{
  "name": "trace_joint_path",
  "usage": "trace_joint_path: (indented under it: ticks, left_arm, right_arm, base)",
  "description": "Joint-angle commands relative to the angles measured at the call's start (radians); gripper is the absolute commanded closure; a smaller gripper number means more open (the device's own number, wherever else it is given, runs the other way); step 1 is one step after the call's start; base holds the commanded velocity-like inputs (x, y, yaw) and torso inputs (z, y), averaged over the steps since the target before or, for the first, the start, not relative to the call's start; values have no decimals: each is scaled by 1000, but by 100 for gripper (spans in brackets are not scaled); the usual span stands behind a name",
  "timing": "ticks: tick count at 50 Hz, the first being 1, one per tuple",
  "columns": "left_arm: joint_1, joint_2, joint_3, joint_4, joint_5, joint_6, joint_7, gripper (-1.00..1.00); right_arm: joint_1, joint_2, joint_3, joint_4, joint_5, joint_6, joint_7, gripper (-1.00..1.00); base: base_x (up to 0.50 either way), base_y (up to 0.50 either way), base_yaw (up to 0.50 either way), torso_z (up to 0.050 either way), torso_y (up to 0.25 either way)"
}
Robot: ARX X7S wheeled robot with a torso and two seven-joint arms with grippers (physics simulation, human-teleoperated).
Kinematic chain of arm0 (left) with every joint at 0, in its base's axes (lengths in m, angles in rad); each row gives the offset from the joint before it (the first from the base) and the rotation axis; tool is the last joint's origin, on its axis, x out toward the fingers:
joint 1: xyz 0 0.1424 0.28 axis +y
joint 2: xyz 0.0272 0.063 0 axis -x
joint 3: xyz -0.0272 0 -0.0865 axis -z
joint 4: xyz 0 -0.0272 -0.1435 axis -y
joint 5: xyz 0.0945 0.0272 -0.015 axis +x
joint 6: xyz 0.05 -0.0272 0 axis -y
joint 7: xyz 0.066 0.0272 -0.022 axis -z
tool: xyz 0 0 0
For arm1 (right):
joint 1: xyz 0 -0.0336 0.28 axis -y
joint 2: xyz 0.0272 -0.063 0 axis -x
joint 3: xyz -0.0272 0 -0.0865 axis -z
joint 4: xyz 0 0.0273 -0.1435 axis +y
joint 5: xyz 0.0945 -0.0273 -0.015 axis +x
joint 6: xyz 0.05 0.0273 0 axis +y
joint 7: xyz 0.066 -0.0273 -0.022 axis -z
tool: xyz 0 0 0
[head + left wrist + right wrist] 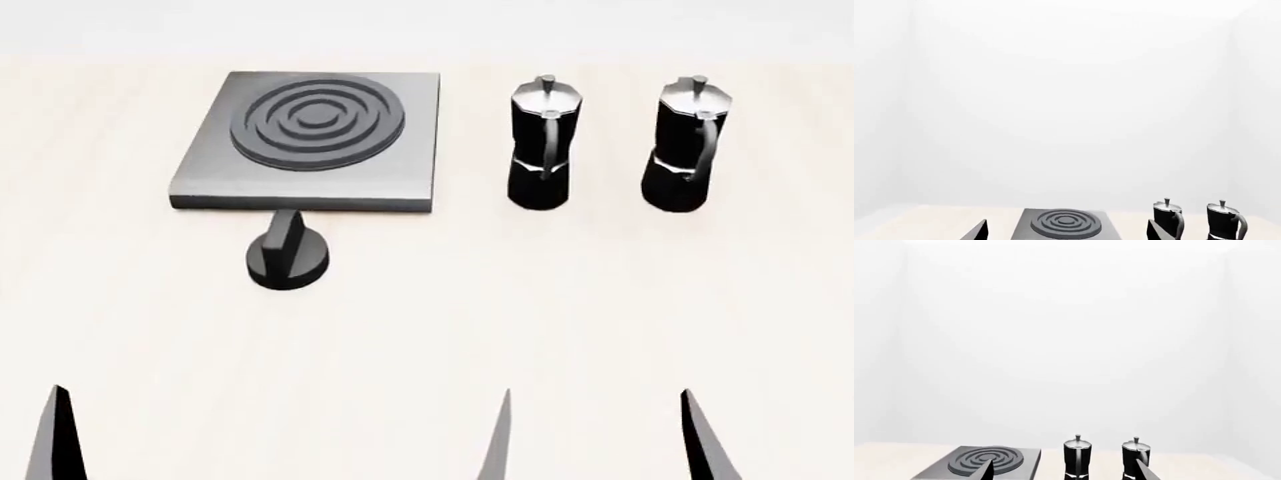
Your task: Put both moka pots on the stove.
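Observation:
The stove (307,140), a grey square plate with a ring burner, lies at the back left of the pale table. Two black moka pots with silvery lids stand upright to its right, one (543,145) close to the stove and the other (690,145) further right. Neither pot touches the stove. My left gripper (1067,236) is open, well short of the stove (1066,224). My right gripper (1064,476) is open too, far back from the pots (1077,457) (1135,457). In the head view only dark fingertips (60,440) (701,440) show, at the near edge.
A low black round dial knob (287,255) sits on the table just in front of the stove's near edge. The pale tabletop (427,330) stretches between the grippers and the objects. White walls stand behind the table.

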Motion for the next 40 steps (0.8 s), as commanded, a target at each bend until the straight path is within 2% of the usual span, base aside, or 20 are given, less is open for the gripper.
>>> trace_joint_path:
  ticks: [1, 40]
  left_arm:
    - [6, -17, 8, 18, -7, 2, -19, -100]
    - [6, -66, 52, 3, -14, 26, -69, -100]
  right_arm:
    - [-6, 14, -11, -16, 4, -4, 14, -100]
    - [0, 47, -40, -2, 16, -16, 52, -100]
  base:
    - [246, 0, 0, 0, 0]
    - [247, 0, 0, 0, 0]
